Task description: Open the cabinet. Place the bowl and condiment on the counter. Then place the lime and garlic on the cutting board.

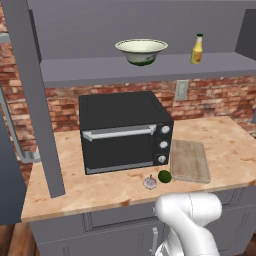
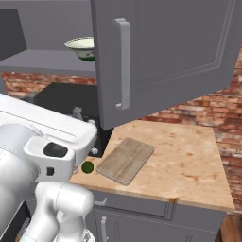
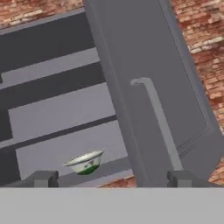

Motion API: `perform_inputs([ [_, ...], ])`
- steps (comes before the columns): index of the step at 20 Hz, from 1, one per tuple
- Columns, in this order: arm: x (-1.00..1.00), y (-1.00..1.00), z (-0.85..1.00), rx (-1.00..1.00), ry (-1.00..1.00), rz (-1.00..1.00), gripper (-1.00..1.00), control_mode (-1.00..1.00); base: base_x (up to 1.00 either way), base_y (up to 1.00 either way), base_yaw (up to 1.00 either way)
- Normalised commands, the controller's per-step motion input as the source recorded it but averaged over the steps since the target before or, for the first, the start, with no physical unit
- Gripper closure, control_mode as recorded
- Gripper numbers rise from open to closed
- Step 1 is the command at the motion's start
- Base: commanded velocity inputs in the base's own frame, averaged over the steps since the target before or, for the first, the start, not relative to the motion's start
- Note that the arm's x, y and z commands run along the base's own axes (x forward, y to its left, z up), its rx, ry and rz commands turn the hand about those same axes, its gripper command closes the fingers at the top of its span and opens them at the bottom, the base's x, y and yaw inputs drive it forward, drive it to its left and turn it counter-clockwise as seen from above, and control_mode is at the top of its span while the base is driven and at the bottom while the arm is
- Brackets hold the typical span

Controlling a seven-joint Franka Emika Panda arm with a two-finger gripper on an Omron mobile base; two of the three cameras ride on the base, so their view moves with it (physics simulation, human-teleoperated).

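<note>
The cabinet (image 1: 145, 70) stands open, its left door (image 1: 35, 100) edge-on and its right door (image 2: 179, 52) swung out over the counter (image 1: 225, 145). On its lower shelf sit the bowl (image 1: 141, 51) and, to the right, the condiment (image 1: 197, 50). The bowl (image 3: 85, 162) shows low in the hand view, left of the open door (image 3: 144, 87). My gripper (image 3: 113, 179) is open and empty, facing the shelves from a distance. The garlic (image 1: 150, 182) and lime (image 1: 164, 176) lie on the counter beside the cutting board (image 1: 190, 160).
A black oven (image 1: 122, 130) stands on the counter under the shelf, left of the board. The open right door's bar handle (image 2: 124, 61) hangs above the board (image 2: 125, 159). A brick wall with an outlet (image 1: 181, 90) backs the counter. Grey drawers (image 1: 120, 220) run below.
</note>
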Motion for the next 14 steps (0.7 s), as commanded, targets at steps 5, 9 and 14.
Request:
perform_inputs([
  [5, 0.12, 1.00, 0.27, -0.30, -0.03, -0.30, -1.00, -1.00, 0.00, 0.00, 0.00],
  [9, 0.00, 0.99, 0.47, -0.27, 0.00, -0.31, -1.00, -1.00, 0.00, 0.00, 0.00],
  [14, 0.19, 0.68, 0.29, -0.24, 0.06, -0.31, -1.00, -1.00, 0.00, 0.00, 0.00],
])
